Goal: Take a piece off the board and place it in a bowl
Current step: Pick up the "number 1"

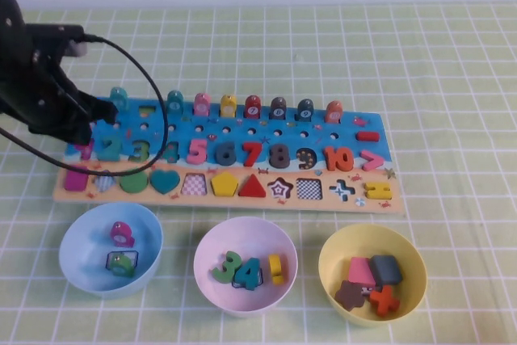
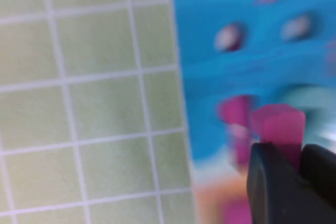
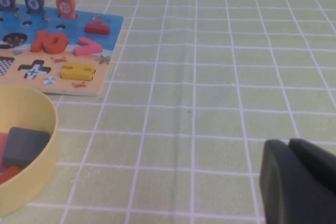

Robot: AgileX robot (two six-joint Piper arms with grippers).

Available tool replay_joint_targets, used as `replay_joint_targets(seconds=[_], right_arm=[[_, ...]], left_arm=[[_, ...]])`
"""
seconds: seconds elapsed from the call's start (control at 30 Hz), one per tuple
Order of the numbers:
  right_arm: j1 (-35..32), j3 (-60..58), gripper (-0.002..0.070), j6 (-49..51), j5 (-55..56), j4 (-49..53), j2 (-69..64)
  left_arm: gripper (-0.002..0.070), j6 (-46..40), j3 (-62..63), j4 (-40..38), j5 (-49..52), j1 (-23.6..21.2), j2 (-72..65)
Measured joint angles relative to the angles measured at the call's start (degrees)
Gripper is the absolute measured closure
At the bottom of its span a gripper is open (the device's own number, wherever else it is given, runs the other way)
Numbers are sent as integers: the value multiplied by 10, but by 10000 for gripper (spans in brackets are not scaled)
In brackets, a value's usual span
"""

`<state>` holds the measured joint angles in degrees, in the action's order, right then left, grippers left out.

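Observation:
The blue-and-sand board [image 1: 242,131] lies across the middle of the table, and its left end shows in the left wrist view [image 2: 252,35]. My left gripper [image 1: 87,133] hangs over that left end, by the number row. In the left wrist view the left gripper [image 2: 300,153] is shut on a flat magenta-pink piece [image 2: 281,124], held just above the board. The pale pink-lilac bowl [image 1: 245,220] stands in front of the board's middle and holds number pieces. My right gripper [image 3: 290,148] is shut and empty over bare cloth, right of the board; it is out of the high view.
A light blue bowl [image 1: 111,208] stands front left and a yellow bowl [image 1: 371,228] front right, also in the right wrist view [image 3: 44,145]; both hold pieces. A row of pegs [image 1: 228,106] lines the board's far edge. The left arm's cable [image 1: 153,94] loops over the board.

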<state>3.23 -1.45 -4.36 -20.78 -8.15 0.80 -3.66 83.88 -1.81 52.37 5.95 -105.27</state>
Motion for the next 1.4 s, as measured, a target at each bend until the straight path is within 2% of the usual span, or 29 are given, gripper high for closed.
replay_joint_targets(seconds=[0.27,0.63,1.4], right_arm=[[0,0,694,0,0,0,0],[0,0,694,0,0,0,0],[0,0,694,0,0,0,0]], left_arm=[[617,-5,4,9,20,0,8],[617,-10,4,9,20,23,-9],[617,-14,4,9,25,24,-9]])
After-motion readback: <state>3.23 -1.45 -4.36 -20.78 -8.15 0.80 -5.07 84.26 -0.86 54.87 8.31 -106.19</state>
